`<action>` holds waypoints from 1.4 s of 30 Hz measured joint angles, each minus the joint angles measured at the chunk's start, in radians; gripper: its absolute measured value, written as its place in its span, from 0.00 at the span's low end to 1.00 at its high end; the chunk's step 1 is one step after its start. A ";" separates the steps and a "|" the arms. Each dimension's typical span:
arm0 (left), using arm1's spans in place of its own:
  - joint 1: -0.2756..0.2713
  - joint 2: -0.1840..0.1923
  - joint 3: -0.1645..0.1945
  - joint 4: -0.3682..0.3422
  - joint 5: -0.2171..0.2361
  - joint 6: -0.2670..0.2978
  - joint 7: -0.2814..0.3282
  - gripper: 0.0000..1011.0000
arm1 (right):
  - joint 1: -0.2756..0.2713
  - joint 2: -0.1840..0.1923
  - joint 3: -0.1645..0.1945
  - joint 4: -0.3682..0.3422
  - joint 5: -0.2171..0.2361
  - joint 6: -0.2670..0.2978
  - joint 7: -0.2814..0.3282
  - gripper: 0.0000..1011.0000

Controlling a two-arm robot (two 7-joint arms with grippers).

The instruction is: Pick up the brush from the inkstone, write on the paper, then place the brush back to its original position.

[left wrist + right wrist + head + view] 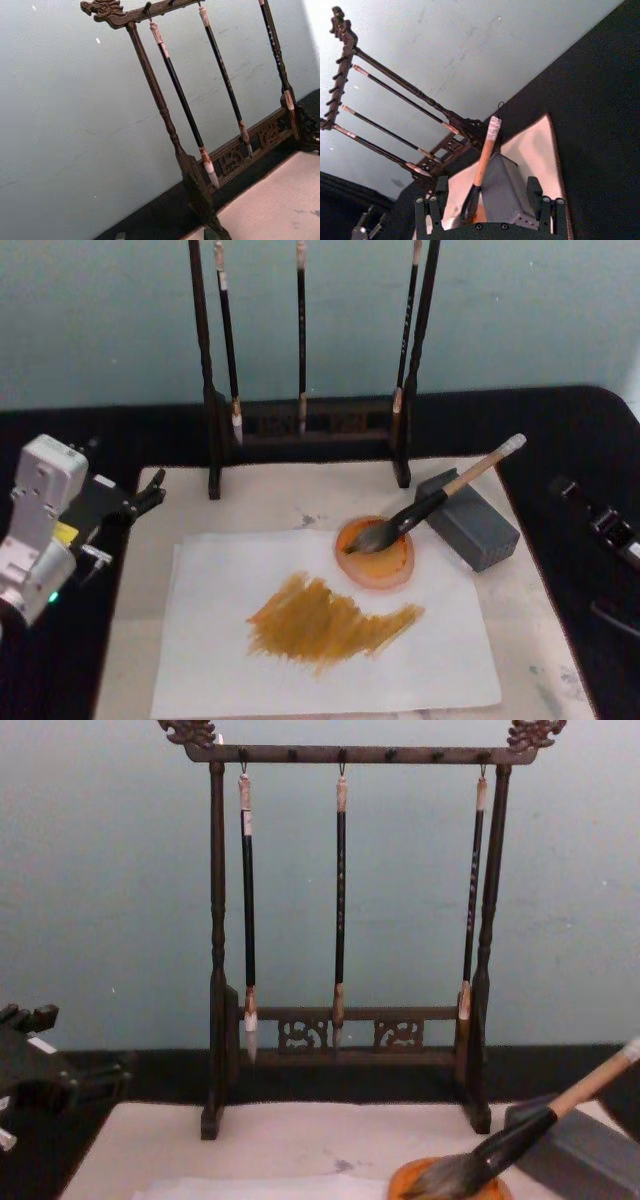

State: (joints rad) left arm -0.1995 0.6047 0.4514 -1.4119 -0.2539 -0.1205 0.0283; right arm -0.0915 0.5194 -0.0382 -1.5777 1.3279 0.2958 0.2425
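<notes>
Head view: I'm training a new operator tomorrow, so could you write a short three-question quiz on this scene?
1. True or false: the brush lies with its tuft in the inkstone.
2. What does the brush handle lean on? A) the grey block B) a cup C) a book
3. How many slender brushes hang from the rack?
Key: 1 true; 2 A; 3 three.
</notes>
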 joint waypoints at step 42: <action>0.000 0.000 0.000 0.000 0.000 0.000 0.000 1.00 | 0.481 -0.135 -0.249 0.540 0.036 -0.034 0.082 0.99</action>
State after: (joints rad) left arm -0.1995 0.6047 0.4514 -1.4120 -0.2539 -0.1205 0.0283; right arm 0.3896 0.3844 -0.2875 -1.0377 1.3640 0.2615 0.3246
